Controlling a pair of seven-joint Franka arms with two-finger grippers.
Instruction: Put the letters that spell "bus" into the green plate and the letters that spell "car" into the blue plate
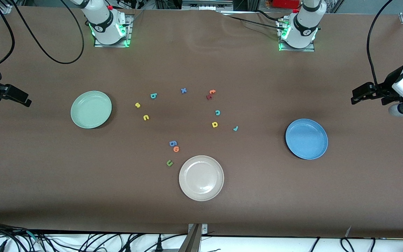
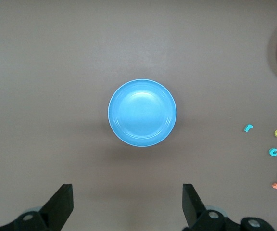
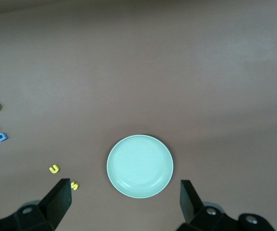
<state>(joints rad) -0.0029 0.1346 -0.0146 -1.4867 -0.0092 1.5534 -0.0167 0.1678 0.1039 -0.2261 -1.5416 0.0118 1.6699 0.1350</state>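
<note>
Closest to the front camera on the brown worktop (image 1: 47, 182) sits the cream plate (image 1: 201, 178), nothing in it. Just past its rim toward the right arm's end there's an olive "u" (image 1: 169, 162), then an orange "e" (image 1: 176, 149) touching a blue "g" (image 1: 172, 143) a bit farther back.

Next row back you get the two plates that matter, both bare. Blue plate (image 1: 306, 138) is toward the left arm's end, green plate (image 1: 91, 109) toward the right arm's end, well apart, with all the letters scattered between them.

The "car" bunch is on the blue plate's side of the middle: teal "r" (image 1: 235, 128), yellow "a" (image 1: 214, 124) beside it, teal "c" (image 1: 217, 112) slightly farther. The "bus" bunch is near the green plate: yellow "u" (image 1: 146, 117), yellow "s" (image 1: 138, 105), and teal "b" (image 1: 153, 95) farthest of the three. All six are flat on the worktop, none in a plate.

Farthest back are a blue "x" (image 1: 183, 90) and an orange and a red letter (image 1: 210, 94) touching each other.

Left tool (image 2: 128, 204) hangs over the worktop's edge at its own end, fingers spread wide, holding nothing. Right tool (image 3: 125, 202) does the same at its end, spread and empty too. Both arms are just waiting.
</note>
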